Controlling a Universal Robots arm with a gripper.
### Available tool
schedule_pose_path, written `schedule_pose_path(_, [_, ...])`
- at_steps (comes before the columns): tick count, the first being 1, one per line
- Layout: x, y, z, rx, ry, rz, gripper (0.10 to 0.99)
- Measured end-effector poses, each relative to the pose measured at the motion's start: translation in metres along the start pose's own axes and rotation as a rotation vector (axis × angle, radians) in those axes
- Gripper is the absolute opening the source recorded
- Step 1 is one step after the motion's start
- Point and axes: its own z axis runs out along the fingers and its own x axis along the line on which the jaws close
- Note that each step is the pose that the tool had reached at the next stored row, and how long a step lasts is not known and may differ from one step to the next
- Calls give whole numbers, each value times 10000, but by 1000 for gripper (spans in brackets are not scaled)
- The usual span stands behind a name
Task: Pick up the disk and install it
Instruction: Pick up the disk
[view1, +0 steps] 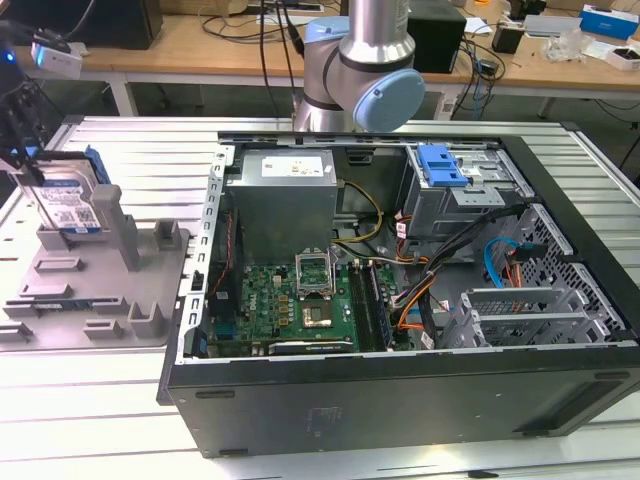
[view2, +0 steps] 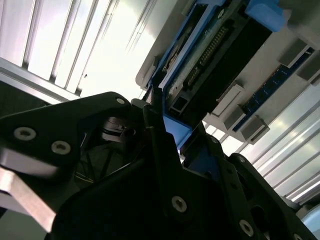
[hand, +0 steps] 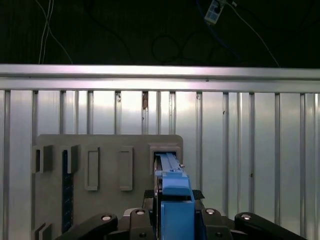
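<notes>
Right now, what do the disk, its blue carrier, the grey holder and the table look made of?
The disk: apparently a silver metal casing, its face mostly covered by a glossy printed label. Its blue carrier: moulded plastic, matte and evenly coloured. The grey holder: probably plastic, dull and uniform, with blocky moulded shapes. The table: likely aluminium, ribbed slats with bright reflections.

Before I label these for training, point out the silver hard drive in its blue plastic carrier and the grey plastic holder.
silver hard drive (view1: 68, 208): exterior view, its labelled face.
grey plastic holder (view1: 110, 288): exterior view, its flat base.
</notes>
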Motion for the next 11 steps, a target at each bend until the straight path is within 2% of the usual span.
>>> schedule_pose_path(8, [-8, 13, -405, 1, -1, 1, 369])
schedule_pose_path(10, [-11, 19, -616, 1, 7, -1, 369])
schedule_pose_path(11, [-12, 21, -665, 0, 10, -1, 369])
